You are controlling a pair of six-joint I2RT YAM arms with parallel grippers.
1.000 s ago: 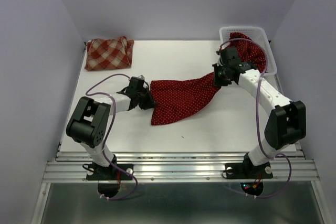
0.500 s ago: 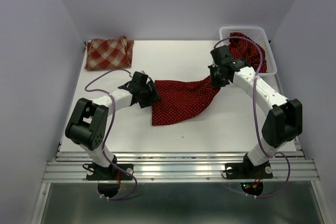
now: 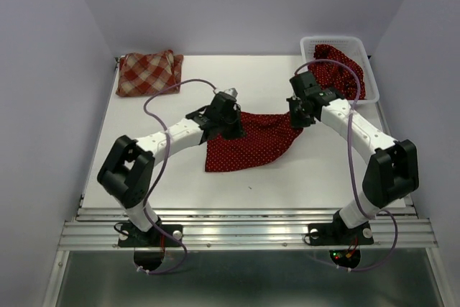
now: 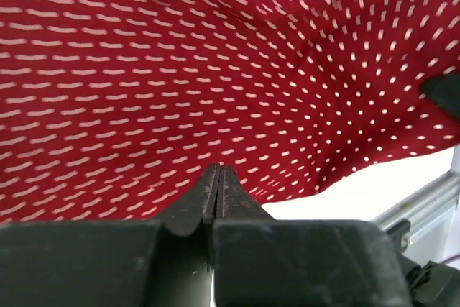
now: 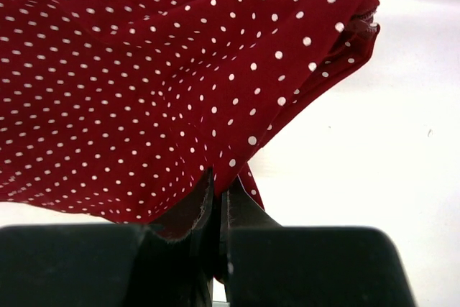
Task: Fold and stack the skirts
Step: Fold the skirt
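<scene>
A dark red dotted skirt (image 3: 251, 141) lies spread on the middle of the white table, held at one corner. My left gripper (image 3: 231, 124) is shut and empty above the skirt; the cloth (image 4: 215, 70) fills the left wrist view. My right gripper (image 3: 300, 114) is shut on its upper right corner, and the cloth (image 5: 144, 84) bunches above the jaws in the right wrist view. A second dark red dotted skirt (image 3: 338, 73) lies in the basket. The red-and-cream checked skirt (image 3: 149, 72) lies folded at the far left corner.
A white mesh basket (image 3: 332, 41) stands at the far right corner of the table (image 3: 167, 190). Grey walls close the back and sides. A metal rail (image 3: 244, 231) runs along the near edge by the arm bases.
My left gripper has moved right and away from me, empty, over the cloth. My right gripper has shifted slightly.
</scene>
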